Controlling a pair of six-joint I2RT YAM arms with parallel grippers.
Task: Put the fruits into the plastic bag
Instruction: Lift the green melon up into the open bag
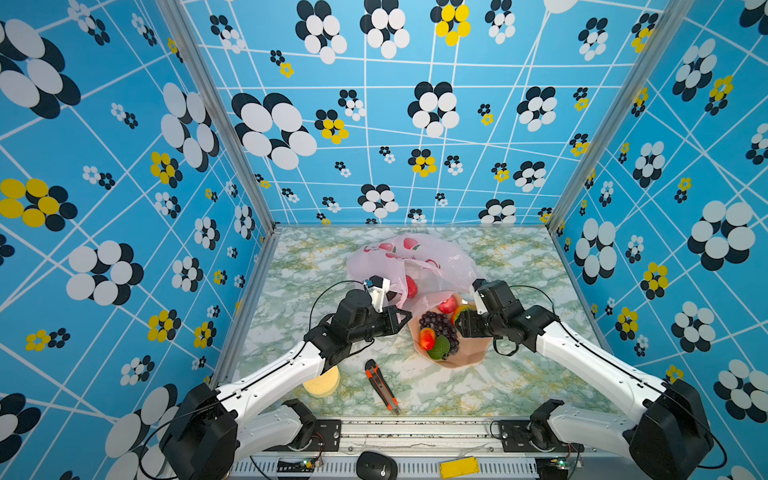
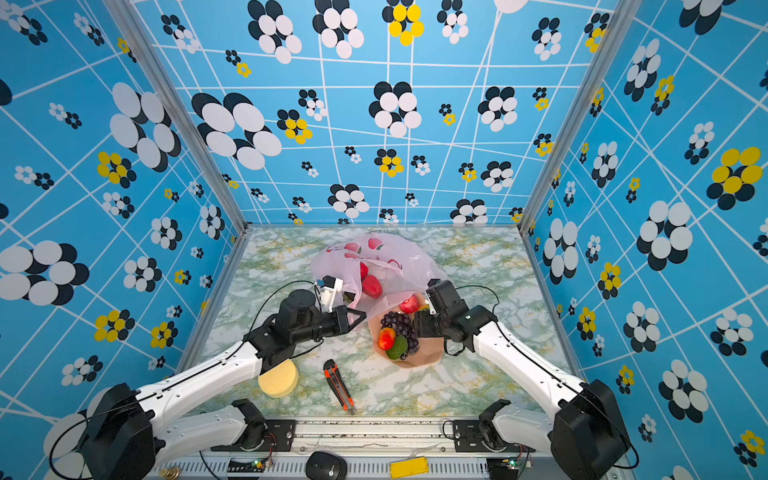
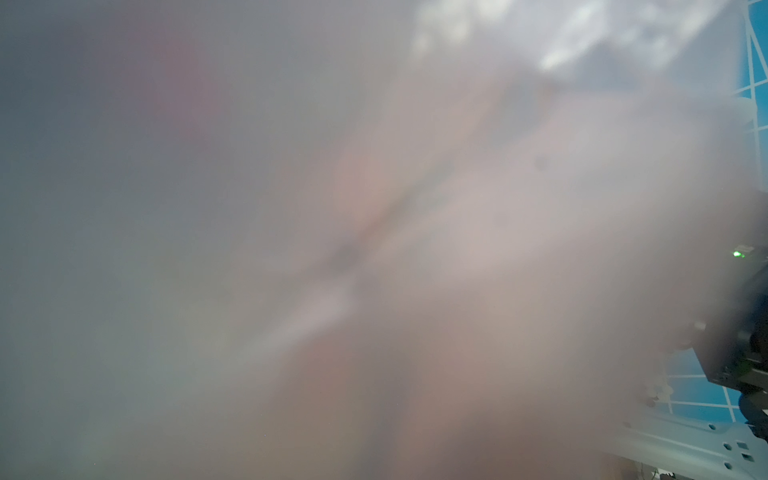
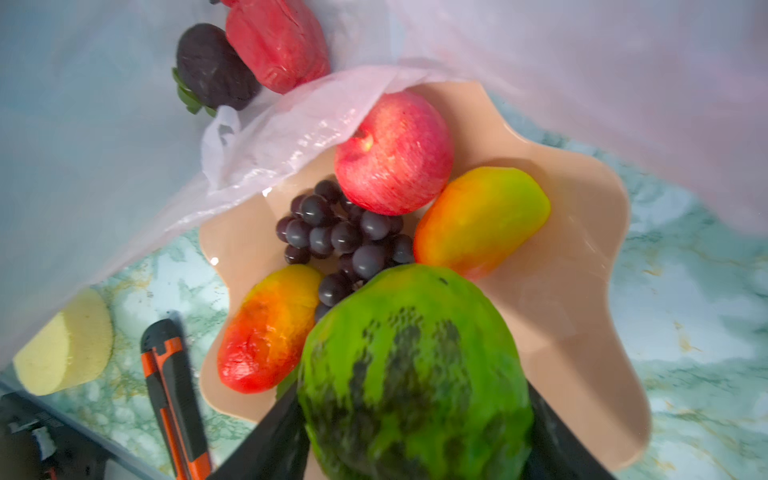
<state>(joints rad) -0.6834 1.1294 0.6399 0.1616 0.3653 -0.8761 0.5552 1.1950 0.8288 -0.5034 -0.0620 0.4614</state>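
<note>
Holdings, as you see them: right gripper (image 4: 411, 392) clenched on green fruit (image 4: 415, 365) at the bowl (image 4: 561, 291); left gripper (image 1: 404, 319) pinched shut on plastic bag (image 1: 436, 257) near edge.

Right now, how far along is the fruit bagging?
Early on. Done: a red fruit and a dark purple one lie inside the plastic bag. In hand: the left hand is shut on the bag's edge, and the right hand grips a green fruit at the bowl. Left: the apple, the grapes, a red-tipped mango and a green-tipped mango in the bowl, plus bagging that green fruit.
</note>
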